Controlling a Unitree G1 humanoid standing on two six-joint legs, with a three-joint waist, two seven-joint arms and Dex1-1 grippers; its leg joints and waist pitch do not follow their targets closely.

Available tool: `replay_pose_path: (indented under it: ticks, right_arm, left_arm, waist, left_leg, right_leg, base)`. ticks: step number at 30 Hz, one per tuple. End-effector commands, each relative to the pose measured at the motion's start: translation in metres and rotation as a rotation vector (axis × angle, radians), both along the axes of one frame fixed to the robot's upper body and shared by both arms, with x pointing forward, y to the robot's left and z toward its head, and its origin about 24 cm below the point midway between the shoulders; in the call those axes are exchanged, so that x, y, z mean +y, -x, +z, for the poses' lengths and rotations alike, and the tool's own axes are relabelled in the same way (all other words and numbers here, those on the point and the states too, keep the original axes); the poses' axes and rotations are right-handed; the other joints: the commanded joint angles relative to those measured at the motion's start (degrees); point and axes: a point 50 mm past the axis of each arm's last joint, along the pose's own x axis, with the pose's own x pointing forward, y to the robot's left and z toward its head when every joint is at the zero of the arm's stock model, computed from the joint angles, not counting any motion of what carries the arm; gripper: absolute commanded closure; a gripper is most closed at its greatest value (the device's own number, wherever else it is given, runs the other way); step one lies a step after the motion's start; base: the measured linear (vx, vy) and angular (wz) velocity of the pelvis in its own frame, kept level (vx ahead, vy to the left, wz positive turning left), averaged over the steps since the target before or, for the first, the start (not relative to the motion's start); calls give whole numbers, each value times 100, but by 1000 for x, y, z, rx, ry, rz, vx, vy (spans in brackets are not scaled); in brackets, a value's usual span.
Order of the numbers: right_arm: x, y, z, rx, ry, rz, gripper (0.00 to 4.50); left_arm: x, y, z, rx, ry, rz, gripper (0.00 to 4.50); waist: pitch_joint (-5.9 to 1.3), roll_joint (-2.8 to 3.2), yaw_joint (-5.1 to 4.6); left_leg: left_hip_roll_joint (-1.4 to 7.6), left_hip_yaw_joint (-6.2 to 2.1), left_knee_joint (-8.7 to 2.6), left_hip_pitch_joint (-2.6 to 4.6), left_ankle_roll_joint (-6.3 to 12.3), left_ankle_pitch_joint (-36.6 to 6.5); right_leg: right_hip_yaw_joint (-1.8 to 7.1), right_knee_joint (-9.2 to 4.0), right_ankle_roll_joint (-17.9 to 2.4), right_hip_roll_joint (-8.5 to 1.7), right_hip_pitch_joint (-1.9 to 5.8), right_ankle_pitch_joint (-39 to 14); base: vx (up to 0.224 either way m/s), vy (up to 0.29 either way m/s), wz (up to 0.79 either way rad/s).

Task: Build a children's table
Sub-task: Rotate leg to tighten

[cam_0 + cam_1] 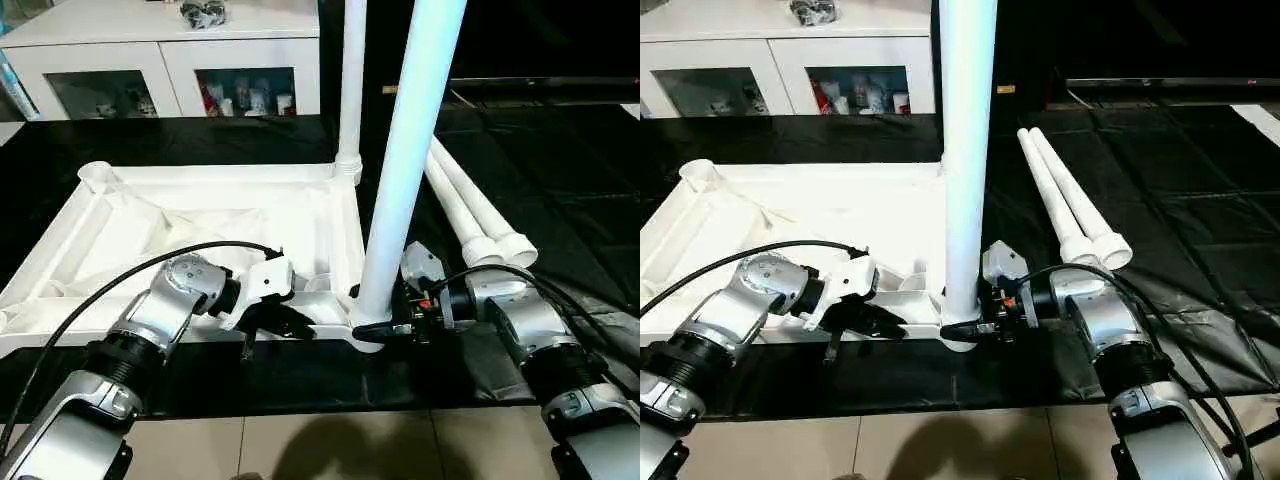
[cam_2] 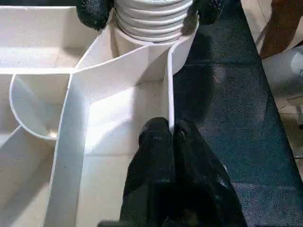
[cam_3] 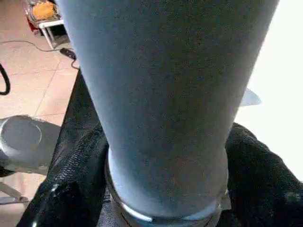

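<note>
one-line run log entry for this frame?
left claw: shut on white plastic tabletop's rim | right claw: around upright white leg in near corner socket

no readable text, label, brand, number or sign anywhere.

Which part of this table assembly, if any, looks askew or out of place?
The near leg leans a little to the right in its corner socket, while the far leg stands upright. It may not be fully seated yet. Nothing looks spilled or damaged.
</note>
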Motion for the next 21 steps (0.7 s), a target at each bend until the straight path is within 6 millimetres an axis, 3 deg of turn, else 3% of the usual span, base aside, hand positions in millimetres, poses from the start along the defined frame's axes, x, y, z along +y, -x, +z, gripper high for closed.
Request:
replay_pose_path:
  ticks: [1, 7, 11, 14, 16, 18, 21]
  right_arm:
    - [1, 0, 3, 2, -20, -4, 140]
    - [6, 2, -3, 52, -66, -58, 168]
    - [21, 1, -18, 58, -52, -232, 170]
    - [45, -11, -27, 90, -96, -480, 171]
    - [58, -17, -29, 109, -114, -580, 171]
    - [64, -20, -30, 118, -118, -634, 171]
    - [76, -25, -30, 123, -111, -727, 171]
  left_arm:
    - [-3, 5, -5, 38, -33, -49, 450]
    - [-4, -3, -3, 38, 3, 50, 450]
    - [-7, -15, 2, 31, 60, 224, 450]
    - [-16, -25, 8, 9, 115, 391, 450]
    - [-23, -29, 11, 0, 138, 466, 450]
    - [-27, -32, 13, -3, 153, 509, 450]
    - [-39, -36, 18, -19, 182, 594, 450]
  waist:
    - [-405, -40, -39]
    - [-385, -37, -37]
    - [-368, -23, -71]
    - [-355, -12, -184]
    - [-344, -9, -312]
    - [-344, -6, -354]
    - [-356, -35, -375]
  left_leg:
    - [-1, 87, -390, 28, 350, -1195]
    - [-4, 87, -408, 37, 291, -1333]
    - [-25, 74, -429, 45, 128, -1468]
    - [-59, 34, -456, 25, -10, -1572]
    - [-73, 24, -454, 34, -61, -1762]
    - [-76, 23, -454, 10, 3, -1734]
    - [-87, 37, -433, 32, 80, -1712]
  right_leg:
    - [156, -314, -1482, -159, 341, -1195]
    - [156, -354, -1390, -161, 335, -1504]
    - [155, -396, -1233, -178, 324, -1951]
    - [128, -436, -1030, -186, 335, -2371]
    - [114, -475, -974, -183, 306, -2623]
    - [113, -485, -970, -174, 319, -2535]
    - [109, -497, -1030, -163, 303, -2425]
  base:
    - [0, 0, 0]
    - [0, 0, 0]
    - [0, 0, 0]
    - [0, 0, 0]
    - [0, 0, 0]
    - [0, 0, 0]
    - [0, 0, 0]
